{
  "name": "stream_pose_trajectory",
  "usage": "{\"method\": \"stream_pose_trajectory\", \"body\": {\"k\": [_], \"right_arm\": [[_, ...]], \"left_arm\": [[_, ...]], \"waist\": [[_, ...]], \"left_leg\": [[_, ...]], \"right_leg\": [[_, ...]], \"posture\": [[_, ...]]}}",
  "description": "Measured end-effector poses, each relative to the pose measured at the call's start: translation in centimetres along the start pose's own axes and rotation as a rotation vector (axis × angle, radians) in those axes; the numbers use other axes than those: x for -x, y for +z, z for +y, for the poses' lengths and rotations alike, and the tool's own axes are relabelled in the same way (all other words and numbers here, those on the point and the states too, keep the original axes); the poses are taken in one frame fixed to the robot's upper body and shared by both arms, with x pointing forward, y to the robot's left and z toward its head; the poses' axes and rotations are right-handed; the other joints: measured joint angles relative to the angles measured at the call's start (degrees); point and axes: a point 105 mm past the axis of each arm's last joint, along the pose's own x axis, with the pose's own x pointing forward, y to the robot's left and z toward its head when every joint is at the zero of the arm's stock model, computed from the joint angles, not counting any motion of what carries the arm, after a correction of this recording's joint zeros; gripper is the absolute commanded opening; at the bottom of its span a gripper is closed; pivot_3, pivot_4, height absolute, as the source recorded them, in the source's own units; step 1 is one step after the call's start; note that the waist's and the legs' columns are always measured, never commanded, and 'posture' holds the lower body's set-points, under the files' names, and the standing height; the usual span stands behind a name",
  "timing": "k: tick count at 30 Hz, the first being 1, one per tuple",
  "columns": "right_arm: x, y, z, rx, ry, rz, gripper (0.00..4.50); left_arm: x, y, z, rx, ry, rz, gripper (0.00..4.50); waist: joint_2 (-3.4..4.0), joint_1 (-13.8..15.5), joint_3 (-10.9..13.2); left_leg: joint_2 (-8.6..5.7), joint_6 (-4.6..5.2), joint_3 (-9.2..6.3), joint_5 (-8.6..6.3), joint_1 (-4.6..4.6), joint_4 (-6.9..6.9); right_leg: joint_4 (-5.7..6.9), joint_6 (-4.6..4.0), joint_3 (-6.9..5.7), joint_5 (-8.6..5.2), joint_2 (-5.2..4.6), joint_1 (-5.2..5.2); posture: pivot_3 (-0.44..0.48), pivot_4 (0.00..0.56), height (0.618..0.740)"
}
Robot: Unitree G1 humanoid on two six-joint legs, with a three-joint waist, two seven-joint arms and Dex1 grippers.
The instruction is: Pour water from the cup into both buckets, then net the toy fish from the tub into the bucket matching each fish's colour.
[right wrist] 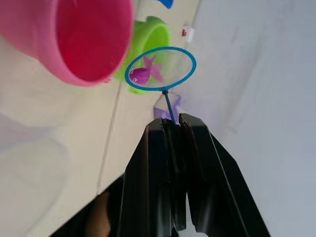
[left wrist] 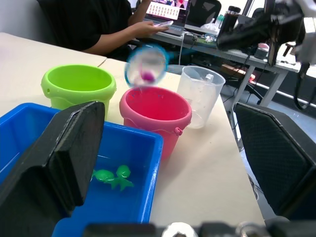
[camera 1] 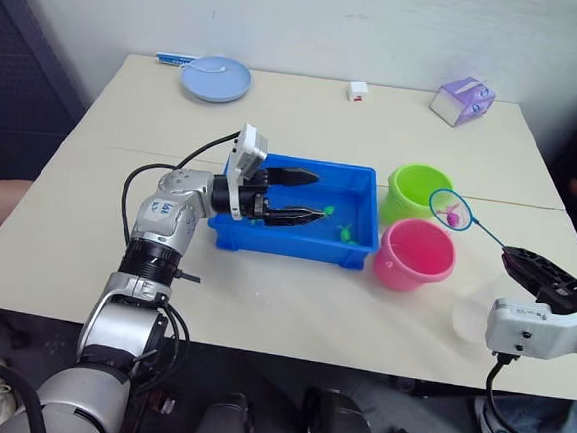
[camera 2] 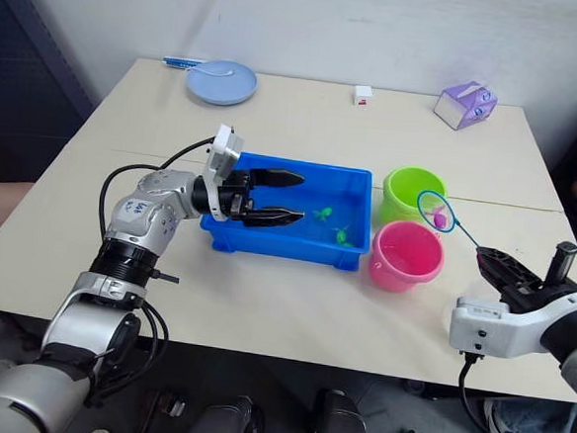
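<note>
Net (camera 2: 434,210) — pink fish (right wrist: 139,75) inside — above beige table (camera 2: 295,128), white wall behind.

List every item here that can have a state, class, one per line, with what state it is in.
net: held up near the buckets, carrying a pink fish
right gripper: shut on the net's handle
left gripper: open, over the tub
tub: holds green fish
pink bucket: upright
green bucket: upright
cup: upright beside the pink bucket
</note>
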Motion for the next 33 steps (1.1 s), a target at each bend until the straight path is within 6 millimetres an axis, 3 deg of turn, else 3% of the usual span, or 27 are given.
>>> {"method": "stream_pose_trajectory", "body": {"k": [3,10,15,20,27,33], "right_arm": [[-0.1,2.6,3.5,-0.008,0.171,-0.141,0.77],[0.1,-0.7,0.0,0.101,0.035,0.004,0.77],[-0.1,1.9,3.7,0.065,0.193,-0.14,0.77],[0.1,-0.4,0.5,0.143,0.052,-0.028,0.77],[0.5,1.1,2.4,0.308,0.173,-0.189,0.77],[0.1,0.8,1.9,0.433,0.162,-0.238,0.77]], "left_arm": [[0.1,0.0,0.2,0.002,0.014,-0.001,4.5],[-0.1,0.1,0.1,0.003,0.018,-0.004,4.5],[0.0,0.0,0.2,0.005,0.032,-0.008,4.5],[-0.1,0.0,0.2,0.005,0.033,-0.011,4.5],[-0.4,0.0,0.2,0.008,0.022,-0.023,4.5],[-1.5,0.8,0.0,-0.018,-0.011,-0.046,4.5]], "waist": [[0.0,0.14,0.0],[0.0,-0.02,0.0],[0.0,0.1,0.0],[0.0,-0.1,0.0],[0.0,0.0,0.0],[-0.01,-0.13,0.01]], "left_leg": [[-0.06,0.0,-0.01,0.0,-0.05,-0.02],[-0.03,0.05,0.06,0.02,0.01,0.04],[-0.04,0.01,0.0,0.0,-0.04,-0.03],[-0.11,0.06,0.14,0.02,0.01,0.11],[-0.11,0.06,0.13,0.02,0.0,0.02],[-0.04,0.06,0.15,0.03,0.02,0.02]], "right_leg": [[-0.02,-0.01,-0.05,0.0,0.01,-0.01],[-0.03,0.13,0.11,0.07,-0.02,0.03],[-0.01,-0.02,-0.03,-0.01,0.0,-0.02],[0.0,0.16,0.13,0.09,-0.02,0.04],[-0.04,0.13,0.1,0.08,0.0,0.02],[-0.04,0.15,0.12,0.09,-0.02,0.02]], "posture": [[0.0,0.15,0.74],[0.0,0.15,0.74],[0.0,0.15,0.74],[0.0,0.15,0.74],[0.0,0.15,0.74],[0.0,0.15,0.74]]}}
